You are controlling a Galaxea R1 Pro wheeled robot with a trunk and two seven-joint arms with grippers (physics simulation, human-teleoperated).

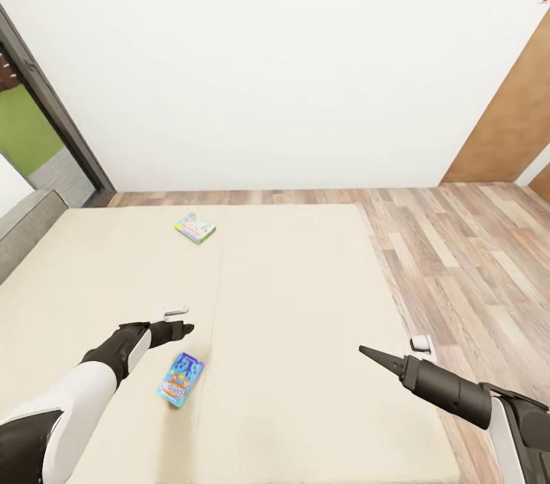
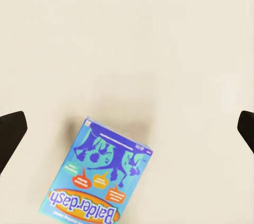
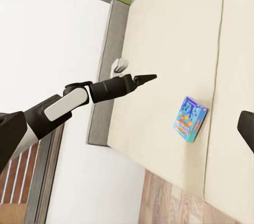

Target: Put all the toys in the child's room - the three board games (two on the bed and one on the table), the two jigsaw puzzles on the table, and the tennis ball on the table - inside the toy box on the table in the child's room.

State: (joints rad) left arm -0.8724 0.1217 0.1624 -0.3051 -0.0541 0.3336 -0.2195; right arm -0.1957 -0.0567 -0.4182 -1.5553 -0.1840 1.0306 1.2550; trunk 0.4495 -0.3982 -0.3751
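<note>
While the left end effector [image 1: 180, 330] hangs spread wide above it, the blue board game [image 1: 180, 379] lies flat, lengthwise toward the wall.

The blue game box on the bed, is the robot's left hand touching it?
Apart. In the left wrist view the blue game box lies flat on the bed, with bare bed between it and both dark fingertips of the open left gripper.

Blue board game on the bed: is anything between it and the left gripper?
Nothing visible. The left gripper hangs over bare mattress, fingers spread, with the blue board game lying flat just beside it; only bare bed lies between.
</note>
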